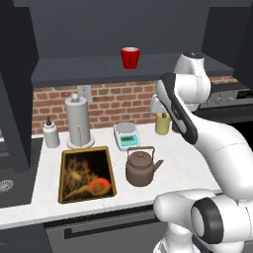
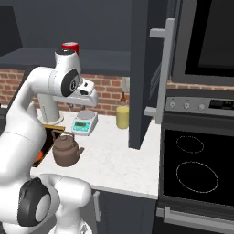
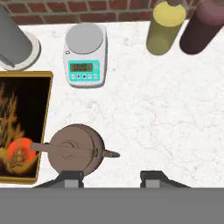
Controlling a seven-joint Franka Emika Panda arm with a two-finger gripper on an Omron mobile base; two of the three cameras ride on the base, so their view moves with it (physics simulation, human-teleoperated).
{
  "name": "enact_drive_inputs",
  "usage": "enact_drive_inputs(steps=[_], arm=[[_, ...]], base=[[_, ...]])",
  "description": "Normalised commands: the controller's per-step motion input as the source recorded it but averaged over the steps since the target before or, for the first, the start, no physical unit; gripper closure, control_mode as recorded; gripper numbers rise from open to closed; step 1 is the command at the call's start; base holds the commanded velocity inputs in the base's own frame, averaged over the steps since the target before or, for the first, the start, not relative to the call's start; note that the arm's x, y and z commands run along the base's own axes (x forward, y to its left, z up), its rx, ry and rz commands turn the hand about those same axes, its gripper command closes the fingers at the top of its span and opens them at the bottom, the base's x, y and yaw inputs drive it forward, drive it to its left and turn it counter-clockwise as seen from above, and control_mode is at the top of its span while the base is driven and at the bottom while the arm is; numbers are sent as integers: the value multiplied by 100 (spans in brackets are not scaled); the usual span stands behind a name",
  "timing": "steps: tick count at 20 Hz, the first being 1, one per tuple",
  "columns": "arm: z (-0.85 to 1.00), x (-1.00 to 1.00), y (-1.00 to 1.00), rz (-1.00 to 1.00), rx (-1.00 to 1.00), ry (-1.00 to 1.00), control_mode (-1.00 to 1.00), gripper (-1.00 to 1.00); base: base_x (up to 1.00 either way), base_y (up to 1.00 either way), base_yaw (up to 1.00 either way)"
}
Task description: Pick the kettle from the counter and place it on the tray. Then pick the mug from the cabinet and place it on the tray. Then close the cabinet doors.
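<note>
The brown kettle (image 1: 141, 170) (image 2: 65, 151) (image 3: 74, 151) stands upright on the white counter (image 1: 183, 168) (image 3: 153, 109), just right of the black, gold-rimmed tray (image 1: 81, 168) (image 3: 22, 109). High above the counter, my gripper (image 3: 111, 177) points straight down and is open, with nothing between its fingers. The kettle lies below its left fingertip, and its spout points toward the gap. The red mug (image 1: 130, 58) (image 2: 70, 47) sits on the shelf of the open cabinet (image 1: 99, 66). One cabinet door (image 2: 141, 73) hangs open at the right, another (image 1: 15, 99) at the left.
Behind the kettle stands a white-and-teal scale (image 1: 126, 135) (image 3: 85, 54). A paper-towel roll (image 1: 79, 121) and soap bottle (image 1: 50, 133) are at the back left. A yellow jar (image 1: 162, 123) (image 3: 164, 28) and a dark jar (image 3: 201, 28) are at the back right. The stovetop (image 2: 196, 169) lies right.
</note>
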Motion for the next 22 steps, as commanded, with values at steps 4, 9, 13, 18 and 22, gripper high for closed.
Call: enact_drive_inputs(steps=[4, 9, 13, 18, 22], arm=[[-1, -10, 1, 0, 0, -3, -100, -100], [-28, -10, 12, 0, 0, 4, -100, -100], [-46, -5, 23, 0, 0, 11, -100, -100], [-54, 0, 18, 6, -2, 7, -100, -100], [-38, -2, 11, 28, 0, 0, -100, -100]], base=[[0, 0, 0], [0, 0, 0], [0, 0, 0], [0, 0, 0], [0, 0, 0]])
